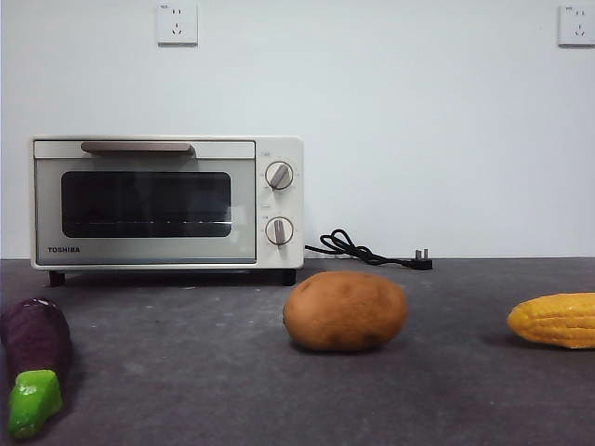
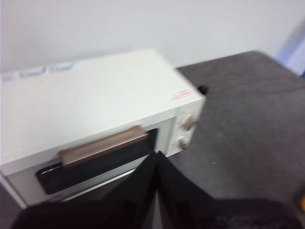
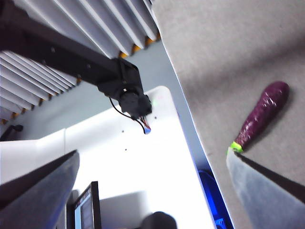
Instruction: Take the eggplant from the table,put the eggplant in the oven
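Glossy purple eggplant [image 1: 35, 358] lying on mottled table [image 1: 186, 372]; boxy oven [image 1: 167, 203] closed; left claw [image 2: 157, 160] seemingly pinched, right claw [image 3: 152, 162] wide.

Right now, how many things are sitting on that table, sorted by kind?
Vegetables: 3, the eggplant, the potato and the corn cob
Appliances: 1, the oven, door shut
Cords: 1, a loose black power cord
Total: 5

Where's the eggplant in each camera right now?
Front view: eggplant at the lower left corner, green cap toward the camera.
Left wrist view: not in it; only the oven and table.
Right wrist view: right side, lying on the table.
Shared landmark: the table's dark grey top.
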{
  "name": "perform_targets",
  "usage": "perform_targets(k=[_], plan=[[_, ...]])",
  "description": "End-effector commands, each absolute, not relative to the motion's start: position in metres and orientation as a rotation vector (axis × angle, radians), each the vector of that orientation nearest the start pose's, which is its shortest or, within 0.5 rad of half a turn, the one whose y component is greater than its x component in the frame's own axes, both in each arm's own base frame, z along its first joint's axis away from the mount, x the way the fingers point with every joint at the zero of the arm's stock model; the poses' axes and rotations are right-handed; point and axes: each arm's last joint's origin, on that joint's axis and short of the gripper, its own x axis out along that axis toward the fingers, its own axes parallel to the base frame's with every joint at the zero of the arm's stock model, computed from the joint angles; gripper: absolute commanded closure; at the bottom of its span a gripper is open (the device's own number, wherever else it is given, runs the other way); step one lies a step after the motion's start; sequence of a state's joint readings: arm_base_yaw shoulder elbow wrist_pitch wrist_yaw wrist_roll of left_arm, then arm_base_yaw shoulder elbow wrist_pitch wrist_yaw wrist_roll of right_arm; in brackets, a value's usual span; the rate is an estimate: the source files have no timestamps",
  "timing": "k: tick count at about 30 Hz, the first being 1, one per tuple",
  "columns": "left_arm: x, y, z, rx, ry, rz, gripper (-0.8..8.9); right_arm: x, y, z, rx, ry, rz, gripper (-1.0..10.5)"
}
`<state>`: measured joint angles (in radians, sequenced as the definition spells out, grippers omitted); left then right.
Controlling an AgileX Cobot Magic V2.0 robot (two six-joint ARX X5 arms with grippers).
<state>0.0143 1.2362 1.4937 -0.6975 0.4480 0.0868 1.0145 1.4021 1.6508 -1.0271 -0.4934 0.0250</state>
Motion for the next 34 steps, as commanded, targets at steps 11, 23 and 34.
perform_targets(k=[11, 23, 34], plan=[[0.34, 0.035, 0.365, -0.148, 0.5, -0.487, 8.19, 0.129, 0.233, 0.413, -0.239, 0.853, 1.366, 3.4], [0.384, 0.03, 0.323, -0.135, 0.516, -0.511, 8.19, 0.131, 0.233, 0.413, -0.26, 0.838, 1.312, 3.4], [0.399, 0.012, 0.297, -0.084, 0.586, -0.503, 8.19, 0.135, 0.236, 0.409, -0.271, 0.844, 1.264, 3.4]])
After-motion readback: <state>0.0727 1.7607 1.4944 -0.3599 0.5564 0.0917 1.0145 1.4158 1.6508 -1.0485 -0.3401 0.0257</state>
